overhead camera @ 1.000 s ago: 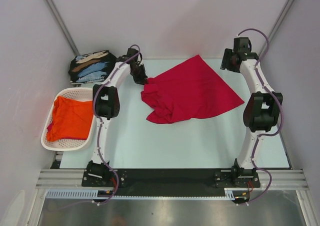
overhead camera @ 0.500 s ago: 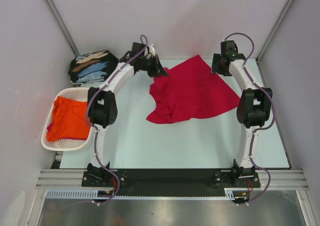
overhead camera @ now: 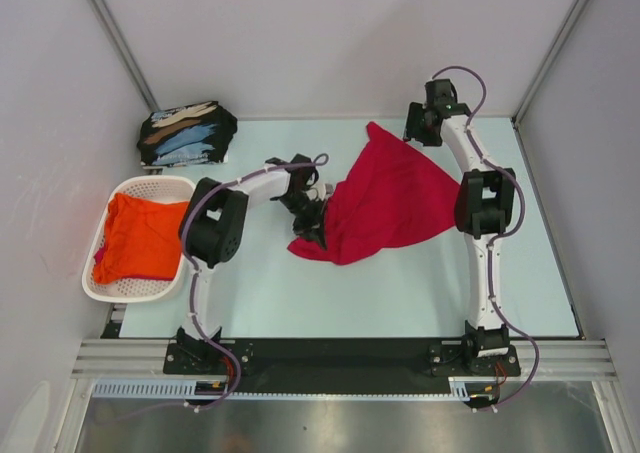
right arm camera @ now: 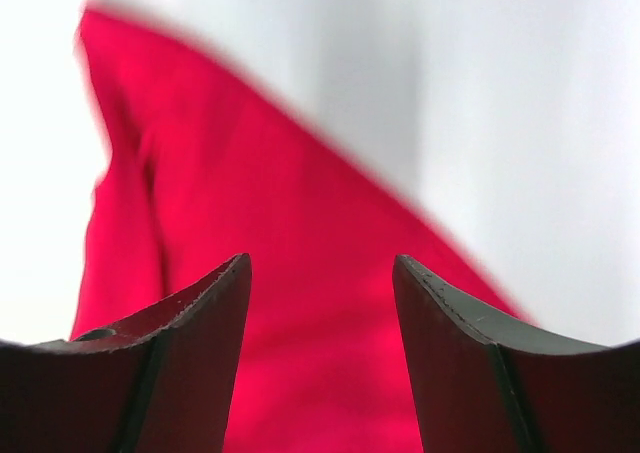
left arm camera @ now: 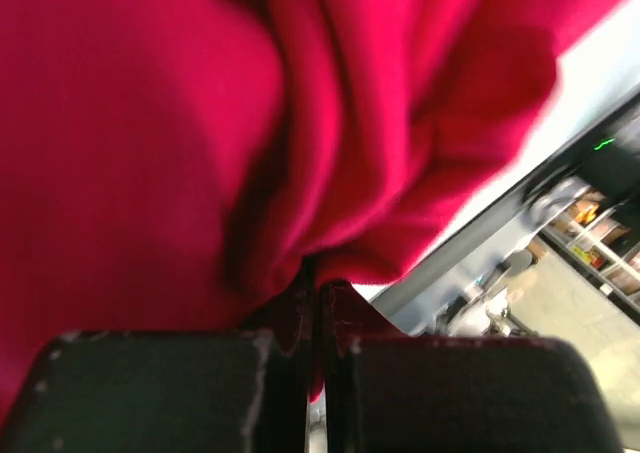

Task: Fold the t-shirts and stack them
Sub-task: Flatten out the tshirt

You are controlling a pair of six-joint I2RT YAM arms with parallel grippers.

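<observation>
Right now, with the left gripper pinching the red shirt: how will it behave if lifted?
Probably very floppy: the red shirt bunches into deep folds where the left gripper is shut on it. Likely light, since one small pinch gathers it. The unpinched cloth would probably sag and drag over the table rather than hold its shape.

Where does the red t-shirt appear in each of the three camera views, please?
Top external: the red t-shirt lies on the table, right of centre.
Left wrist: it fills most of the frame, a fold pinched in the left end effector.
Right wrist: centre and left, beyond the open right end effector.
Shared landmark: that pinch on the shirt's bunched left edge, seen from above and from the left wrist; the right wrist view misses it.
</observation>
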